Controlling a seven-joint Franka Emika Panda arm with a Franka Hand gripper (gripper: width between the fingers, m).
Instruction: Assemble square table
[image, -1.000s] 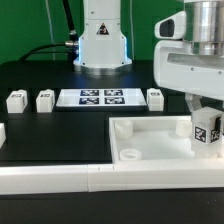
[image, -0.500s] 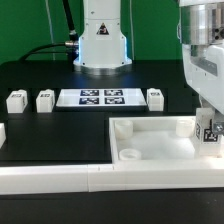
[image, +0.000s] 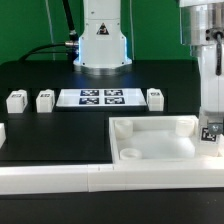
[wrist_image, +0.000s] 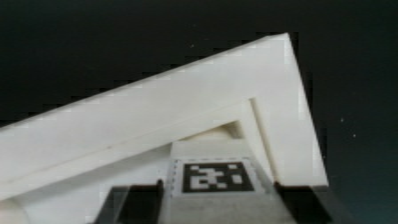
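The square table top (image: 150, 142) lies rim up at the front right of the exterior view, with a round socket (image: 129, 155) at its near left corner. My gripper (image: 212, 136) is at the exterior view's right edge, shut on a short white tagged leg (image: 210, 132), held low at the top's near right corner. In the wrist view the leg (wrist_image: 217, 175) sits between the dark fingers (wrist_image: 139, 204), over a corner of the top (wrist_image: 160, 110). Three loose legs stand behind: two at the left (image: 15, 99) (image: 44, 99) and one (image: 155, 97) right of the marker board.
The marker board (image: 100, 97) lies flat at the back middle, in front of the arm's base (image: 103, 45). A long white border bar (image: 90, 178) runs along the front edge. Another white piece (image: 2, 132) shows at the exterior view's left edge.
My gripper has turned with the leg, staying low at the top's near right corner.
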